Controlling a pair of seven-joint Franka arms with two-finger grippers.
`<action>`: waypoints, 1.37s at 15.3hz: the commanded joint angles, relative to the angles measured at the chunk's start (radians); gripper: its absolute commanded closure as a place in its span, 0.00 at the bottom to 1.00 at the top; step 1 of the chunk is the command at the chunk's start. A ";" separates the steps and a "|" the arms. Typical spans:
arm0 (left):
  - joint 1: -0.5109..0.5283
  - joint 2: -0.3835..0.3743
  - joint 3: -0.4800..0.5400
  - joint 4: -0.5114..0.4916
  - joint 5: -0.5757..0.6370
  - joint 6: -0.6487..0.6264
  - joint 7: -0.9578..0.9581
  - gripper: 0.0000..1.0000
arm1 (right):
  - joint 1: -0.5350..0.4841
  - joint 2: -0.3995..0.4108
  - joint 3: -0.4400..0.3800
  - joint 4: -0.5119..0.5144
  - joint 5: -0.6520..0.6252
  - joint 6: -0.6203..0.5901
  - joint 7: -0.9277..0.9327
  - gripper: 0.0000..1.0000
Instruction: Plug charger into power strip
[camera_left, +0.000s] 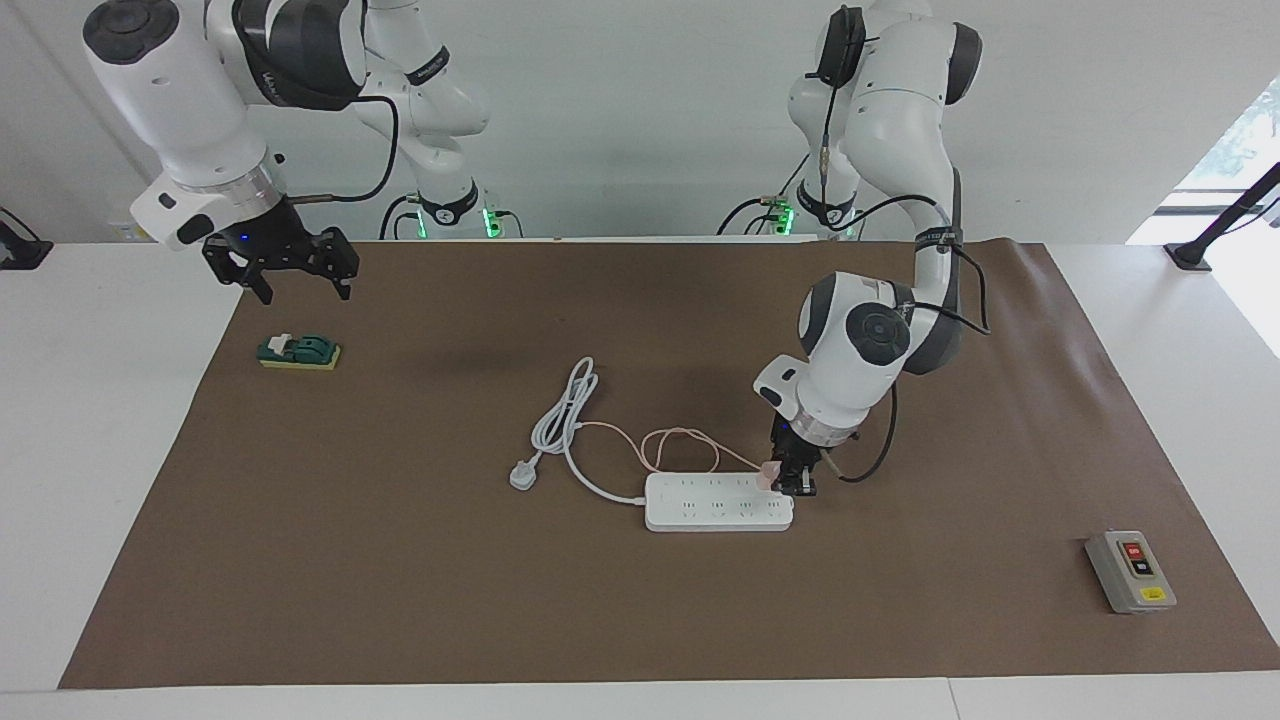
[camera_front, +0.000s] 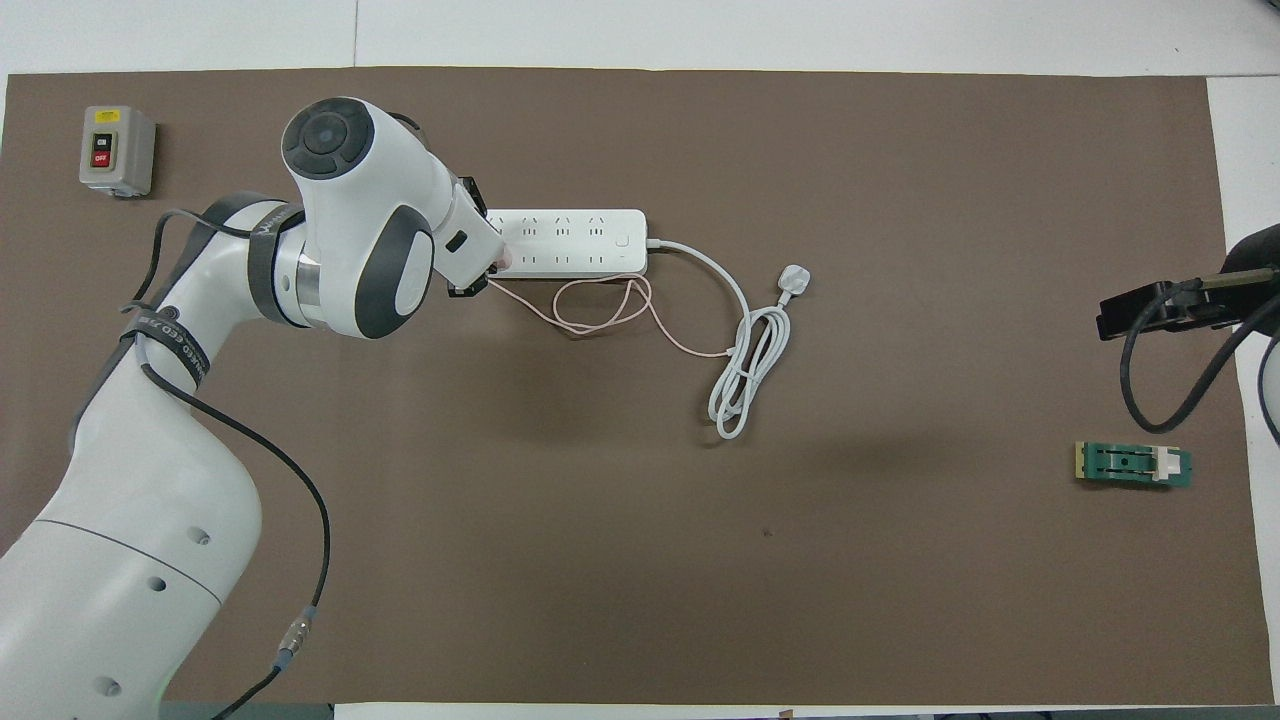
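The white power strip (camera_left: 718, 502) lies flat in the middle of the brown mat (camera_left: 400, 560); it also shows in the overhead view (camera_front: 570, 240). My left gripper (camera_left: 792, 482) is low over the strip's end toward the left arm's end of the table. It is shut on the pale-pink charger (camera_left: 768, 472), which sits at the strip's top face; its prongs are hidden. In the overhead view the arm covers most of the charger (camera_front: 497, 262). The thin pink cable (camera_left: 680, 445) loops on the mat beside the strip, nearer to the robots. My right gripper (camera_left: 295, 272) waits, open and empty, high over the mat's edge.
The strip's thick white cord (camera_left: 570, 415) and three-pin plug (camera_left: 524, 476) lie coiled toward the right arm's end. A green and yellow block (camera_left: 299, 352) lies below the right gripper. A grey box with red and black buttons (camera_left: 1130, 570) stands at the mat's corner, farther from the robots.
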 joint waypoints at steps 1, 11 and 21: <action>0.025 0.058 -0.006 -0.004 -0.005 0.073 0.062 1.00 | -0.007 -0.006 0.007 -0.007 -0.012 -0.008 -0.014 0.00; 0.013 0.043 -0.009 0.033 -0.026 0.013 0.049 0.00 | -0.007 -0.007 0.005 -0.006 -0.014 -0.008 -0.014 0.00; 0.019 -0.185 0.005 0.059 -0.087 -0.216 -0.194 0.00 | -0.007 -0.007 0.007 -0.006 -0.012 -0.008 -0.014 0.00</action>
